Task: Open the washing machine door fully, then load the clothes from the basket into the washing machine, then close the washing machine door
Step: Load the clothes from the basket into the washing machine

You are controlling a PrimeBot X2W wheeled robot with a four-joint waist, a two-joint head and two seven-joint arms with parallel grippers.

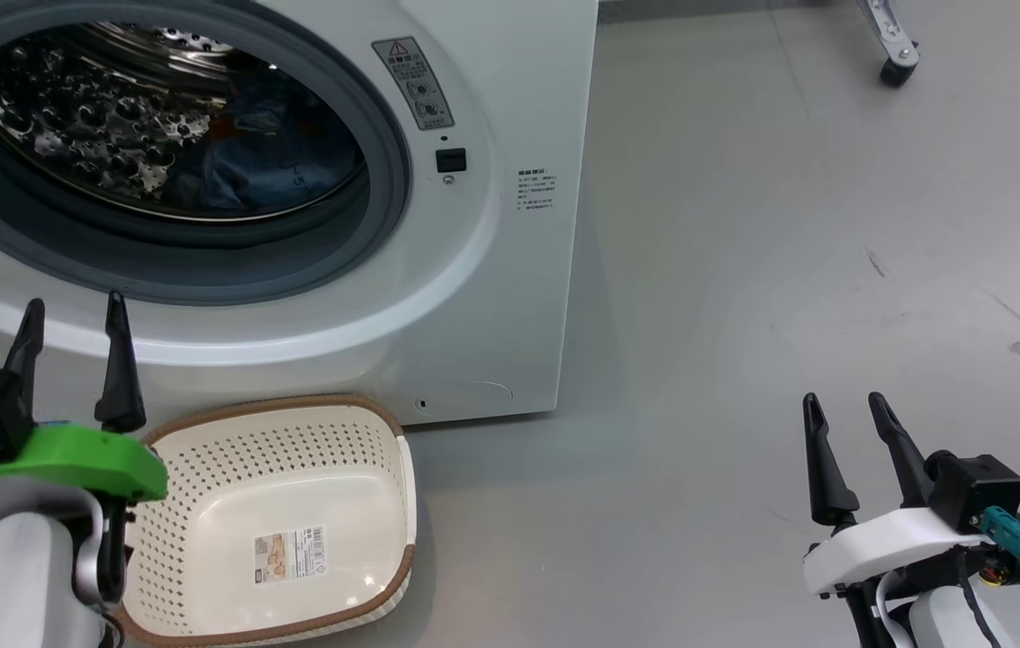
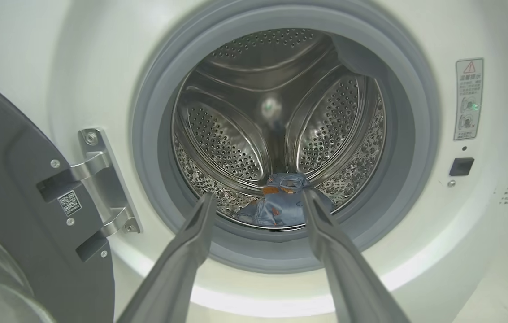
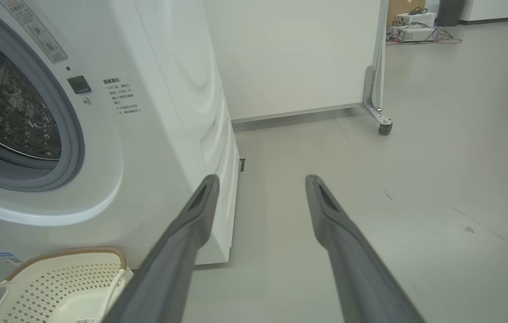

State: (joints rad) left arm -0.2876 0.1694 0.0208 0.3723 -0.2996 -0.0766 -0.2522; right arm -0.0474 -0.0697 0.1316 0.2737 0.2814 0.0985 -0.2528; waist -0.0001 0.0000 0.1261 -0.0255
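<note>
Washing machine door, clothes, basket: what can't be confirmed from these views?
- Washing machine door: left wrist view, cut by left and bottom edges; opening angle unclear.
- Clothes: left wrist view, partly behind one finger of the left pincer; piece count unclear.
- Basket: head view, left corner hidden by the left arm.
- Warning sticker: head view, print too small.
</note>
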